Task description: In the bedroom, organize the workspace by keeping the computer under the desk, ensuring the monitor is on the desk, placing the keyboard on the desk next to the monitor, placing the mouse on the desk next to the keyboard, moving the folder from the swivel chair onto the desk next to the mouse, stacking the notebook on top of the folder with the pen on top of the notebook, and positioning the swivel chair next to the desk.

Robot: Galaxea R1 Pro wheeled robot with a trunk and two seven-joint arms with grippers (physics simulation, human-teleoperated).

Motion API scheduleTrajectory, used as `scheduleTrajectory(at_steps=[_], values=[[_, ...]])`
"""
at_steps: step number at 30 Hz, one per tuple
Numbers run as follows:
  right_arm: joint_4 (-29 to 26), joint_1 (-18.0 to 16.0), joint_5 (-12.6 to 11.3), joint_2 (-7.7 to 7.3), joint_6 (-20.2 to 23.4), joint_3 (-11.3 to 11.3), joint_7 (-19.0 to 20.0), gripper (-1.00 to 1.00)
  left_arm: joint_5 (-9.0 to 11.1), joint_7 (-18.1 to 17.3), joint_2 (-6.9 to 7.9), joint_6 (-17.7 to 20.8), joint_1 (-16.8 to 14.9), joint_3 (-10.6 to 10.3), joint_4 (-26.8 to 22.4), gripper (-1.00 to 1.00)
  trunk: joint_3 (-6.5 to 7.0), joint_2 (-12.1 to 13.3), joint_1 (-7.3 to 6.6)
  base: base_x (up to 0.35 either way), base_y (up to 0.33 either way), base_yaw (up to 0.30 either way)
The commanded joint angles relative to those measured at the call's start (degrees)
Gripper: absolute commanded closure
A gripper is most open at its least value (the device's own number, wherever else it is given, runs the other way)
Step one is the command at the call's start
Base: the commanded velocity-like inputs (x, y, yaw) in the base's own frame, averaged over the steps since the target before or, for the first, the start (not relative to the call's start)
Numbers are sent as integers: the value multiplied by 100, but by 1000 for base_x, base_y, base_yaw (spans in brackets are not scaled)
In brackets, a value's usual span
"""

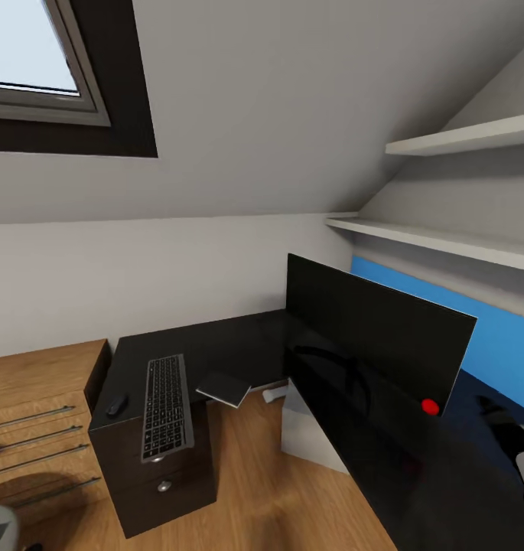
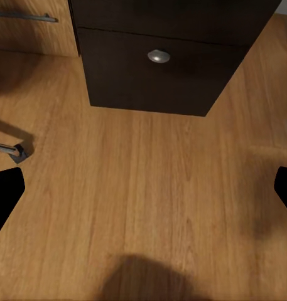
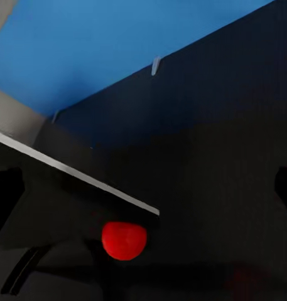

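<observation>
Lengthwise, the keyboard runs toward the wall on the desk; both tools gape open.

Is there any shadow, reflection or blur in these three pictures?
Head view: the glossy black desk top mirrors the thin black monitor faintly. Left wrist view: a soft dark shadow lies on the wooden plank floor. Right wrist view: the round red ball looks slightly soft-edged.
</observation>
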Motion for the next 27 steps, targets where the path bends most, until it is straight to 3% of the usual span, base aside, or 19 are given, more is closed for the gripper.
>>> scheduleTrajectory(at_steps=[1, 3, 6, 10, 12, 15, 17, 22, 27], values=[[148, -42, -58, -7, -373, -1, -35, -100, 35, 14, 2, -9, 1, -15, -4, -100, -8, -7, 1, 4, -5, 0], [461, -131, -58, -37, -1328, 0, -52, -100, 31, 14, 2, -10, 1, -15, 0, -100, -8, -7, 1, 1, -2, 0], [800, -251, -63, -183, -1929, 3, -174, -100, 36, 16, 2, -12, 1, -15, 1, -100, -8, -7, 1, 0, 0, 0], [1401, -860, -32, -313, -2128, 12, -249, -100, 38, 17, 2, -17, 1, -15, 1, -100, -8, -7, 1, 0, 0, 0], [2008, -1478, 76, -468, -2181, 16, -267, -100, 38, 17, 2, -18, 1, -15, 1, -100, -8, -7, 1, 0, 0, 0], [2283, -1760, 206, -527, -2193, 23, -271, -100, 39, 17, 2, -18, 1, -15, 1, -100, -8, -7, 1, 0, 0, 0], [2495, -1988, 530, -557, -2196, 30, -296, -100, 39, 17, 2, -19, 1, -15, 1, -100, -8, -7, 1, 0, 0, 0], [2661, -2081, 812, -470, -2170, 32, -354, -100, 39, 13, -2, -23, 1, -15, 1, -100, -8, -7, 1, 0, 0, 0], [2705, -2095, 858, -423, -2129, 35, -367, -100, 33, 9, -6, -26, 1, -15, 1, -100, -8, -7, 1, 0, 0, 0]])
